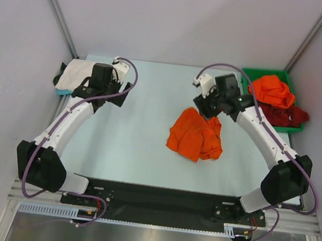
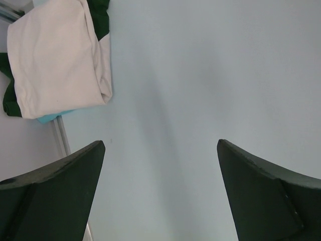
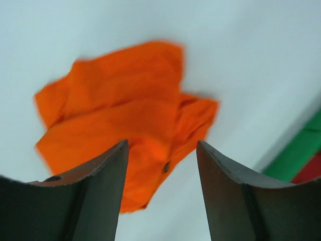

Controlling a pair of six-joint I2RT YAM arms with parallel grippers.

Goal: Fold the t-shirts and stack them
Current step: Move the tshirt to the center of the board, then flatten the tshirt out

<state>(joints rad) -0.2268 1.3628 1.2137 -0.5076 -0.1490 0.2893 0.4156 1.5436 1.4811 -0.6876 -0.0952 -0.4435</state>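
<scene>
A crumpled orange t-shirt [image 1: 196, 136] lies on the table right of centre; it also shows in the right wrist view [image 3: 120, 115]. My right gripper [image 1: 208, 108] is open and empty, well above the shirt's far edge [image 3: 161, 145]. A folded white t-shirt [image 1: 76, 75] lies at the far left, also in the left wrist view [image 2: 57, 55]. My left gripper [image 1: 103, 93] is open and empty over bare table beside it [image 2: 160, 145]. Another orange t-shirt [image 1: 272, 89] and a dark red t-shirt [image 1: 286, 115] lie in the green bin [image 1: 253, 73].
The green bin stands at the far right corner, its edge visible in the right wrist view [image 3: 298, 150]. Grey walls and metal posts [image 1: 54, 6] enclose the table. A light blue cloth edge [image 2: 47, 118] shows under the white shirt.
</scene>
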